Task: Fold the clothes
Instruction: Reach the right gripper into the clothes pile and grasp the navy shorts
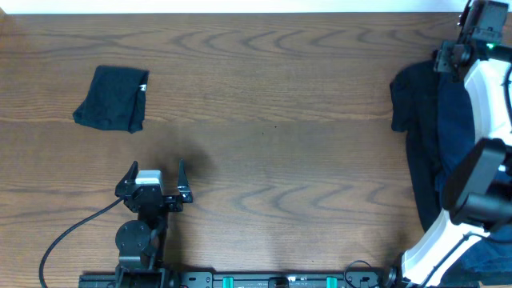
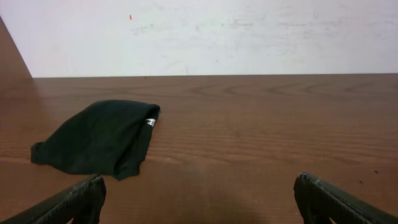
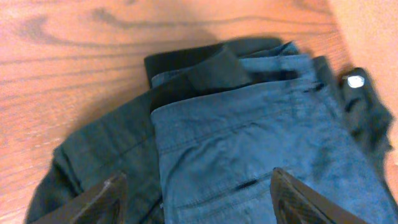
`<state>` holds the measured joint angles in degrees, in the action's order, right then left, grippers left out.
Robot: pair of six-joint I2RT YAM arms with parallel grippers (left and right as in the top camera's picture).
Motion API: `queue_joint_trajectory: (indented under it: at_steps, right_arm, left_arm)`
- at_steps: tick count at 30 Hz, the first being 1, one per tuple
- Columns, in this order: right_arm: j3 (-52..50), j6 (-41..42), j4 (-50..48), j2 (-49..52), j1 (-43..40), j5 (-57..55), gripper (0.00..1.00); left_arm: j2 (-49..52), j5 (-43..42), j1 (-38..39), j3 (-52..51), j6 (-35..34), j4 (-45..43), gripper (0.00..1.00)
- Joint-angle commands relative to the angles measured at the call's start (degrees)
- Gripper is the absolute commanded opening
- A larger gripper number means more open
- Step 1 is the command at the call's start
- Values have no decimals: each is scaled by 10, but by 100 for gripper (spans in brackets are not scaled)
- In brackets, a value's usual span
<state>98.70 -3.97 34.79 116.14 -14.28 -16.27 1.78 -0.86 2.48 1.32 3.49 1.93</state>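
Done: one black garment (image 1: 112, 99) folded, near table (image 1: 280, 160) far-left corner.
Remaining: pile (image 1: 416, 112) at right edge, unfolded.
Left end effector (image 1: 157, 168): spread, empty.
Right end effector (image 3: 199, 190): spread over pile.

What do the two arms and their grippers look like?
The left arm is black, with a pale grey block behind the black left gripper and a black cable trailing away. The right arm has white shells and black joints; the right gripper has dark fingers.
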Motion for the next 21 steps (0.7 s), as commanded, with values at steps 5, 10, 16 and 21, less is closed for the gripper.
queue_joint_trajectory:
  at_steps: [5, 10, 16, 21]
  right_arm:
    - [12, -18, -33, 78, -11, 2, 78]
    - [12, -17, -50, 127, -23, 2, 78]
    - [12, -17, -63, 157, -36, 3, 60]
    - [16, -17, -67, 155, -40, 3, 49]
  left_arm:
    - [0, 14, 2, -11, 8, 22, 98]
    - [0, 14, 2, -11, 8, 22, 98]
    - [0, 14, 2, -11, 8, 22, 98]
    - [0, 14, 2, -11, 8, 22, 98]
